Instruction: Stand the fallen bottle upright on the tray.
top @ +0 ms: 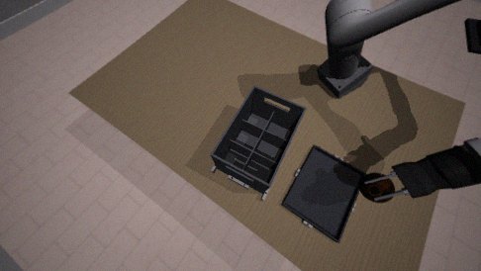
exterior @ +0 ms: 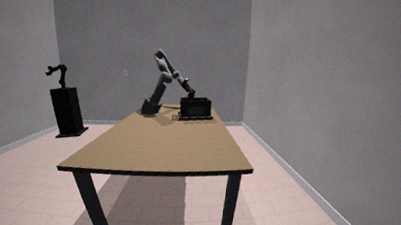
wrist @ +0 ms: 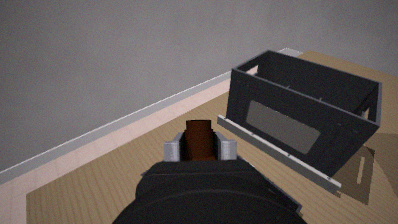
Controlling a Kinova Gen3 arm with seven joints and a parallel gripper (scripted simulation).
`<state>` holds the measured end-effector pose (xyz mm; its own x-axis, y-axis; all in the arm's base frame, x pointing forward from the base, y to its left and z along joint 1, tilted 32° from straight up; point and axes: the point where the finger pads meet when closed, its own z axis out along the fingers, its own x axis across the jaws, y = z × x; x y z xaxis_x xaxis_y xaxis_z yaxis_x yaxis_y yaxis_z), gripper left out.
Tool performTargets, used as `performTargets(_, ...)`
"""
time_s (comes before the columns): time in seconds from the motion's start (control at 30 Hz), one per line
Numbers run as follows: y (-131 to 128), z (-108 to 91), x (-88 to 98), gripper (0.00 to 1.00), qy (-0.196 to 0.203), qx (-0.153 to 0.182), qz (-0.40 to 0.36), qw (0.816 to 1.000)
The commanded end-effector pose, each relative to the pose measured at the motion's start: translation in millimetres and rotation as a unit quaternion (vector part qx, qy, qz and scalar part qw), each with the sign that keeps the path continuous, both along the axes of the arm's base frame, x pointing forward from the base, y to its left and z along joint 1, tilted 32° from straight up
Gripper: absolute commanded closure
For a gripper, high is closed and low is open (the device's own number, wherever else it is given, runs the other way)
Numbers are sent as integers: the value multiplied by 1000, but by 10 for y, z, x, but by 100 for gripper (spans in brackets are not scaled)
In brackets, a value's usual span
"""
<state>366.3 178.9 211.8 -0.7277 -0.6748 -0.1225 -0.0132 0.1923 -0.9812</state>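
My gripper (top: 385, 187) is shut on the brown bottle (top: 377, 187), holding it in the air just off the right edge of the dark tray (top: 324, 192). From above I see the bottle's round end, so it looks close to upright. In the wrist view the bottle (wrist: 200, 140) stands up between the two grey fingers. The tray (wrist: 277, 152) appears there as a dark edge at the right of the gripper. In the far room view the gripper (exterior: 191, 93) is small, above the crate.
A dark crate (top: 257, 144) with inner dividers sits left of the tray; it also shows in the wrist view (wrist: 305, 115). The arm's base (top: 344, 74) stands at the back of the table. A second small arm on a black pedestal (exterior: 64, 107) stands away on the floor.
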Motion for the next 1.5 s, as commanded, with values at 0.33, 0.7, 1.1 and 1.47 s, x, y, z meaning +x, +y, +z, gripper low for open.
performTargets(0.33, 4, 5, -1, 100, 0, 0, 0, 1000)
performTargets(0.7, 4, 5, -1, 100, -5, -4, -1, 1000)
performTargets(1.1, 6, 3, -1, 100, -23, -25, -4, 999)
performTargets(1.47, 7, -1, -2, 100, -45, -48, -8, 998)
